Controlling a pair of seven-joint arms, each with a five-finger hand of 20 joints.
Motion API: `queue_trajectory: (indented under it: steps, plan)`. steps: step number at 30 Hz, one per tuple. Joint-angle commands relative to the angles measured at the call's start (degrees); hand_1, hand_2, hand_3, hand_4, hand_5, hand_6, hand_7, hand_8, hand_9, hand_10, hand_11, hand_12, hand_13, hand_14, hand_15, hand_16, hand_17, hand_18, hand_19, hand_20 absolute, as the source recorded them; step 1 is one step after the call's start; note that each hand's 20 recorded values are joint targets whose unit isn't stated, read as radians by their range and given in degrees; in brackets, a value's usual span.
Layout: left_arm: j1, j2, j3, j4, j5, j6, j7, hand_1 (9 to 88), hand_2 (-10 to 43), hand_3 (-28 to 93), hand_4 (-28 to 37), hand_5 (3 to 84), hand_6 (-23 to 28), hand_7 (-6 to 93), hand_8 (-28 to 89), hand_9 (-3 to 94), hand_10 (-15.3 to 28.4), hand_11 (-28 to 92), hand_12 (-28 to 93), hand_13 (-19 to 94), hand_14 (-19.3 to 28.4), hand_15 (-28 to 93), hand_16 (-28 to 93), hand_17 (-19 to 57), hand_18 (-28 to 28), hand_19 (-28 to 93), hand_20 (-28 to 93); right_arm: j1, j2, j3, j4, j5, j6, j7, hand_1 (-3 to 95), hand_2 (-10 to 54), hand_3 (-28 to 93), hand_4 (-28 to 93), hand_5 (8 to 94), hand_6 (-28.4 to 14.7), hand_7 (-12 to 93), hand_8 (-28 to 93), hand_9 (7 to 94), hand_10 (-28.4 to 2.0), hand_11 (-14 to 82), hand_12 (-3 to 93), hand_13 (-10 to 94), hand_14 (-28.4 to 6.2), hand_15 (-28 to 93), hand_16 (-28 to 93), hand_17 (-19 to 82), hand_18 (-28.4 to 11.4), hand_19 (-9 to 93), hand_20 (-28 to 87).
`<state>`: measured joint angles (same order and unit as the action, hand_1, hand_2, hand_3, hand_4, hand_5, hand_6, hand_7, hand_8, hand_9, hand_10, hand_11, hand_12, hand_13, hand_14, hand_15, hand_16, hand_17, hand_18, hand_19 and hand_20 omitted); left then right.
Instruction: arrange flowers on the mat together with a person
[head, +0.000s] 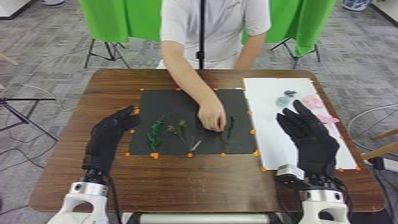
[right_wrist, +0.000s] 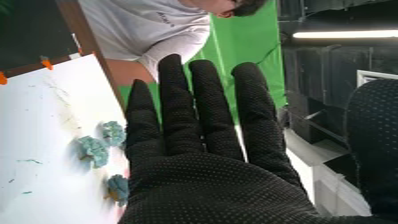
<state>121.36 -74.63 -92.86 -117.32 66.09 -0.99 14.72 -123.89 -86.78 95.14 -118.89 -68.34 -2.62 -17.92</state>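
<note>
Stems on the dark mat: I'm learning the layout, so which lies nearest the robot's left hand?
The leafy green stem, leftmost in the head view; the other stems lie farther right.

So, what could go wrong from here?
The robot's black-gloved right hand is close to the pink flowers and blue-green ruffled flowers, so it might brush them out of place. A person's bare hand is beside thin stems on the dark rectangular mat; if the robot's black-gloved left hand reached in, the two could bump. Those stems might also get nudged.
</note>
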Motion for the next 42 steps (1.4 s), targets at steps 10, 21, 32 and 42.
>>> queue_trajectory:
  steps: [10, 21, 32, 42]
  plan:
    - [0.53, -0.72, -0.47, -0.07, 0.24, 0.03, -0.76, 24.1, -2.7, 65, -18.9, 46.6, 3.7, 11.4, -6, 45.0, 13.6, 19, 16, 37, 17.4, 16, 5, 5.4, 12.6, 9, 18, -0.61, -0.32, -0.4, -0.15, -0.8, 0.52, 0.05, 6.7, 5.8, 83, -15, 43.4, -1.4, 11, -9, 46.9, -15.2, 5.5, 12.3, 39, -13.8, 13, 16, 21, -13.4, 4, 29]
    - [0.43, -0.77, -0.32, 0.01, 0.2, 0.12, -0.66, 24.0, -2.7, 65, -19.0, 46.5, 3.6, 11.4, -5, 45.0, 13.5, 19, 16, 37, 17.4, 16, 5, 5.4, 12.5, 9, 18, -0.21, -0.36, -0.52, 0.06, -0.83, 0.61, 0.27, 6.8, 5.9, 83, -16, 43.7, -1.4, 12, -9, 47.1, -15.3, 5.6, 12.4, 39, -13.7, 13, 16, 21, -13.5, 4, 29]
    - [0.45, -0.8, -0.31, 0.0, 0.22, 0.13, -0.62, 24.1, -2.6, 65, -19.0, 46.6, 3.6, 11.5, -6, 44.9, 13.5, 19, 16, 37, 17.4, 16, 5, 5.4, 12.5, 9, 18, -0.13, -0.23, -0.52, 0.11, -0.96, 0.39, 0.24, 6.8, 5.7, 83, -15, 44.0, -1.4, 12, -9, 47.2, -15.3, 5.7, 12.7, 39, -13.8, 13, 16, 21, -13.5, 4, 29]
    - [0.57, -0.76, -0.4, -0.01, 0.2, 0.25, -0.74, 24.1, -2.5, 65, -19.1, 46.6, 3.7, 11.4, -6, 45.0, 13.5, 19, 16, 37, 17.4, 16, 5, 5.4, 12.6, 9, 18, -0.15, 0.04, -0.4, 0.01, -1.31, 0.63, 0.17, 7.8, 4.4, 83, -15, 44.1, -1.4, 12, -9, 47.5, -15.3, 5.8, 13.1, 39, -13.6, 13, 17, 21, -13.5, 5, 30]
